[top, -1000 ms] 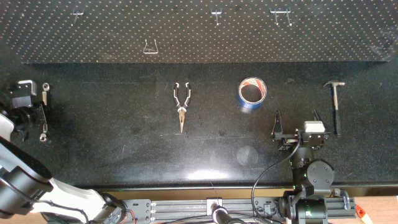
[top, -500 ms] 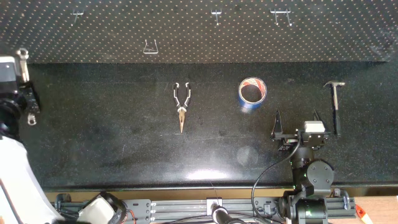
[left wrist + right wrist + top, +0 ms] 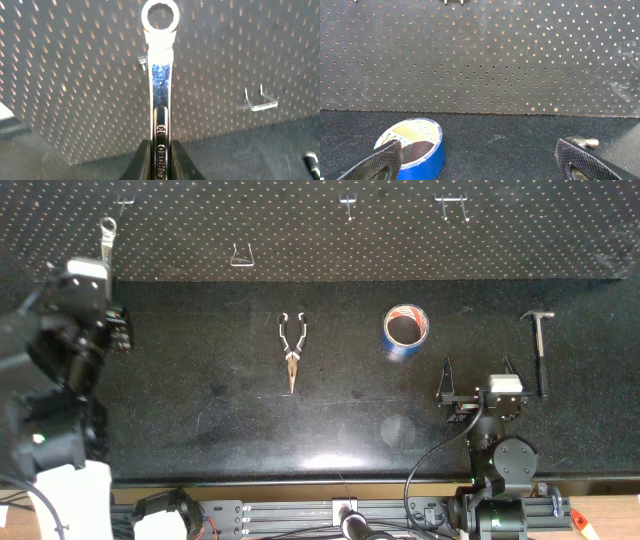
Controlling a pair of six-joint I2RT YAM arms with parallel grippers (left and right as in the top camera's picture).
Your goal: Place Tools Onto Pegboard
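- Your left gripper (image 3: 160, 152) is clamped on the wrench (image 3: 161, 90), ring end up, in front of the pegboard (image 3: 75, 75).
- Shift the ring onto the small hook (image 3: 142, 61) just beside the handle, then let go.

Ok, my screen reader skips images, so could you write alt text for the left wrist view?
The left claw grips a shiny wrench by its shank, ring end out in front of the pegboard, near a small hook.
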